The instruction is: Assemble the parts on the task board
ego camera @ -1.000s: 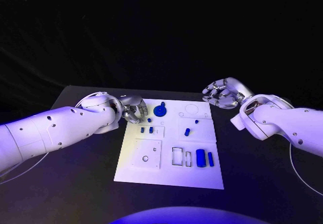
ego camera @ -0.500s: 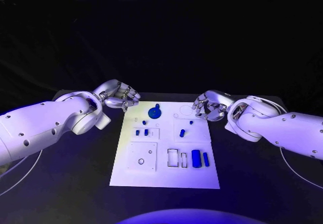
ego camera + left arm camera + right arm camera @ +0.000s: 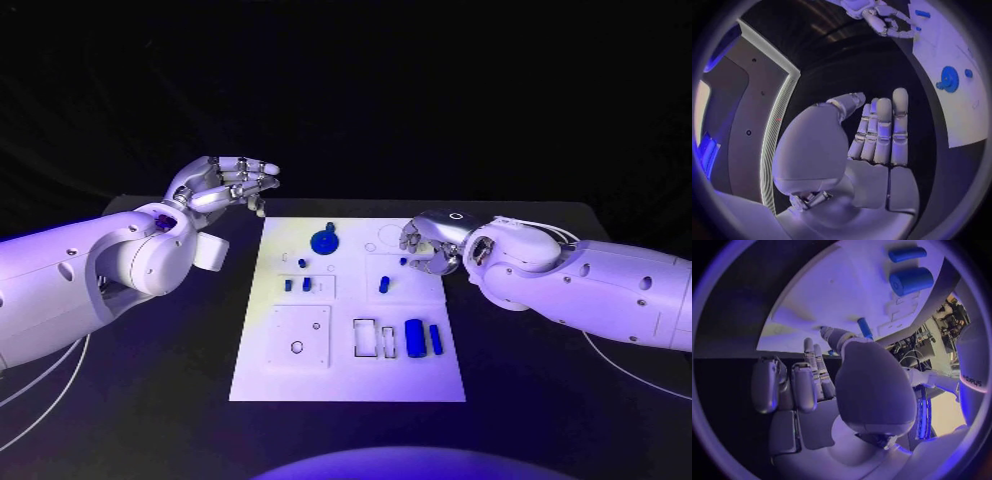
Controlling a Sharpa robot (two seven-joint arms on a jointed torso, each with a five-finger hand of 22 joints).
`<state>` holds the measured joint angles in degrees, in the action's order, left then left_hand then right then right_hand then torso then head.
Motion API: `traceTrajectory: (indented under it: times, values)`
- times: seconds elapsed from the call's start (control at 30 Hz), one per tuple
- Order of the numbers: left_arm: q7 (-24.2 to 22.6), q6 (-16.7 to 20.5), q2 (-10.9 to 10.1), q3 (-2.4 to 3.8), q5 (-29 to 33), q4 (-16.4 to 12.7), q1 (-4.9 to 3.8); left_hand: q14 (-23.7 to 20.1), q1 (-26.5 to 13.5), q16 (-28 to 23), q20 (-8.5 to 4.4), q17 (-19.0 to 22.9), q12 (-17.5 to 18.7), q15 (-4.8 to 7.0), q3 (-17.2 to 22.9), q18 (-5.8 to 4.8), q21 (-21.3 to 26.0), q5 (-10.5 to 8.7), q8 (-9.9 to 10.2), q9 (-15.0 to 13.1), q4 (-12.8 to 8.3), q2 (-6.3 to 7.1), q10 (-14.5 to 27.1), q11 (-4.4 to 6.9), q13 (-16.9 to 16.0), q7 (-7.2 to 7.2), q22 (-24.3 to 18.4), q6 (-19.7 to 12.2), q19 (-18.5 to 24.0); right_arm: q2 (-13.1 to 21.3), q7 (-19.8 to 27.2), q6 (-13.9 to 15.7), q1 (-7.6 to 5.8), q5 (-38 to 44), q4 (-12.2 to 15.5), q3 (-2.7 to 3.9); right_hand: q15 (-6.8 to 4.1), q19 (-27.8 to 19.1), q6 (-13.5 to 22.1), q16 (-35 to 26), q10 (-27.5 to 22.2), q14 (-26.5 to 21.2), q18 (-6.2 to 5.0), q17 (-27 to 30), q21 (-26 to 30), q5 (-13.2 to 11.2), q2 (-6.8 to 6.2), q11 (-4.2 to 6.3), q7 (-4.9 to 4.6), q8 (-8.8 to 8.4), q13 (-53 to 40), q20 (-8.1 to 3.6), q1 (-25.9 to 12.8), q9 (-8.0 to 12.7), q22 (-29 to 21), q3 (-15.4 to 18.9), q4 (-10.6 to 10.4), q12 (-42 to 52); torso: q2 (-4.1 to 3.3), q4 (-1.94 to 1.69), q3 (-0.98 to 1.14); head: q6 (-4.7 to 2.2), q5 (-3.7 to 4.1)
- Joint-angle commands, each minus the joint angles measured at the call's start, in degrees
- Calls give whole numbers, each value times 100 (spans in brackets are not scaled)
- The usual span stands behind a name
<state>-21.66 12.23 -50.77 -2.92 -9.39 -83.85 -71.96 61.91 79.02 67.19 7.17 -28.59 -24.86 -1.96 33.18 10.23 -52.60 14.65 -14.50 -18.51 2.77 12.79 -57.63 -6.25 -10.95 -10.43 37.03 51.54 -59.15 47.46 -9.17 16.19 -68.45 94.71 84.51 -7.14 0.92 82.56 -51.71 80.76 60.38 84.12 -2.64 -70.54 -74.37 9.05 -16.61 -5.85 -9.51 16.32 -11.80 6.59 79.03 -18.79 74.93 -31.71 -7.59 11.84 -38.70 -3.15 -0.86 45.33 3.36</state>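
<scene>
Up beside the task board's point(image 3: 346, 385) far left corner, the left hand point(image 3: 224, 185) hovers empty, fingers straight and loosely apart. Right hand point(image 3: 433, 243) hangs over the board's far right, empty, fingers parted. Blue gear point(image 3: 326, 241) lies flat; two blue cylinders point(image 3: 417, 337) lie lengthwise, near-to-far, on the black surface's point(image 3: 548, 400) board.

— So how's the scene lit? Dim room, black background, and everything is washed in blue-violet light from above, with the task board point(image 3: 346, 330) lit brightest.

— Any glare or distortion? A yellowish patch is seen on the board's left side. Straight edges are bent hard in both wrist views, and dark vignetting is seen round each circle.
</scene>
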Motion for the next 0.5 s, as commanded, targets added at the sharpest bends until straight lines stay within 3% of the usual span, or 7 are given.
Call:
traceTrajectory:
  times: [0.03, 0.27, 0.5]
  values:
    - [-372, 24, -18, 2, 544, -52, -3, -41, -24, -4, -4, 12, -39, 3, -13, 31, 26, 19, -23, 7, -24, 5, 49, -1, -11, 22, -5, -27, 39, -41, -232, -184, 35, 463, -18, -3, 46, -13, 7, 8, -13, 189, -97, -9, 1, -19, 16, -27, -41, -28, 12, 22, -69, 7, 598, 23, 25, -32, -3, -2, -2, 4, -14]
    - [-389, 36, -53, 2, 594, -70, -3, -47, -12, 1, -3, 16, -51, 2, -11, 32, 26, 22, -23, 10, -33, 3, 64, -5, -14, 16, -3, -35, 41, -122, -215, -111, 75, 535, -33, -4, 43, 41, -71, 23, 82, 195, -76, -30, -99, -7, 67, -20, -39, -18, 48, 25, -56, 3, 659, -10, 56, -27, 3, 1, 7, 18, -42]
    - [-386, 49, -64, 2, 605, -63, -4, -51, -6, 8, -1, 21, -66, -1, -11, 32, 25, 23, -17, 17, -39, 1, 79, -11, -17, 6, -1, -54, 42, -189, -183, -49, 105, 525, -40, -4, -36, 175, -367, 83, 456, 221, -21, -116, -355, -192, 234, 72, 45, 36, 151, -14, 16, -21, 820, -277, 210, -6, 1, -2, 13, 22, -69]
